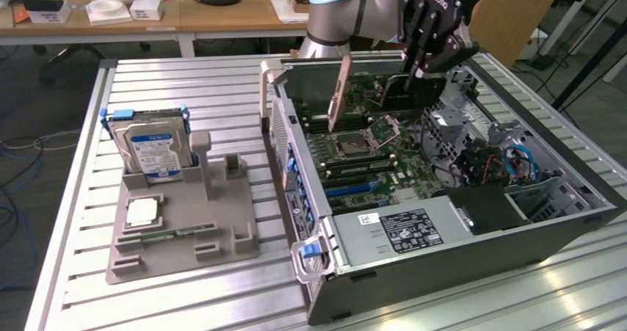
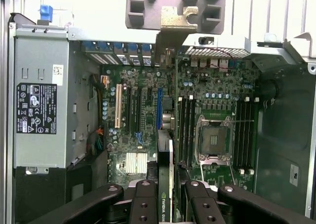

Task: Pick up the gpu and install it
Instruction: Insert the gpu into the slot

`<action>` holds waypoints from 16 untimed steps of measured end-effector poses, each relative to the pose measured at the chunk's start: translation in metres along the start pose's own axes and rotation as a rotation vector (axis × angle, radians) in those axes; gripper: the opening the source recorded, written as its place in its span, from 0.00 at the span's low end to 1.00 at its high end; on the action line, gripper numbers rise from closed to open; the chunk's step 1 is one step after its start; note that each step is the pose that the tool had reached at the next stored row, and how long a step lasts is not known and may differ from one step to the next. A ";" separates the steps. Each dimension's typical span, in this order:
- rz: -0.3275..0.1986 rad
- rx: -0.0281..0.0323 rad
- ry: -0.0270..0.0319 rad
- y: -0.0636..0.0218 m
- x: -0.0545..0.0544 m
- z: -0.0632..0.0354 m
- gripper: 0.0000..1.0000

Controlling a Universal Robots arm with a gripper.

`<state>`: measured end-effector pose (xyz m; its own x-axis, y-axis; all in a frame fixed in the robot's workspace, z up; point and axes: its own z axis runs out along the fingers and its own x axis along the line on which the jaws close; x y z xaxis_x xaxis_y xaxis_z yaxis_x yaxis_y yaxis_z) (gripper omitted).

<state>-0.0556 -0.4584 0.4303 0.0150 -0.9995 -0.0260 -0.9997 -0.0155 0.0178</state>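
Note:
The gpu (image 1: 392, 92) is a dark circuit card with a pale bracket strip (image 1: 339, 96) at one end. It hangs upright above the open computer case (image 1: 294, 136), well clear of the motherboard (image 1: 382, 158). My gripper (image 1: 423, 65) comes down from above and is shut on the card's top edge. In the wrist view the gpu (image 2: 165, 184) runs edge-on between the black fingers (image 2: 143, 201), above the motherboard (image 2: 138, 110) and in line with its blue slot (image 2: 159, 108). The card touches no slot.
A grey fixture (image 1: 181, 221) on the slatted table holds a silver hard drive (image 1: 149, 144) upright and a green memory stick (image 1: 176, 234) lying flat. Inside the case are the power supply (image 1: 401, 232), the CPU socket (image 2: 215, 140) and cables (image 1: 509, 162).

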 end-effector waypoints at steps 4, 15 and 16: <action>-0.001 0.0140 0.0005 -0.0003 0.000 0.0005 0.26; 0.010 0.0149 0.0002 -0.0003 0.000 0.0058 0.26; 0.011 0.0150 0.0002 -0.0004 0.000 0.0068 0.26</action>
<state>-0.0553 -0.4584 0.4235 0.0040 -0.9997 -0.0257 -1.0000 -0.0041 0.0031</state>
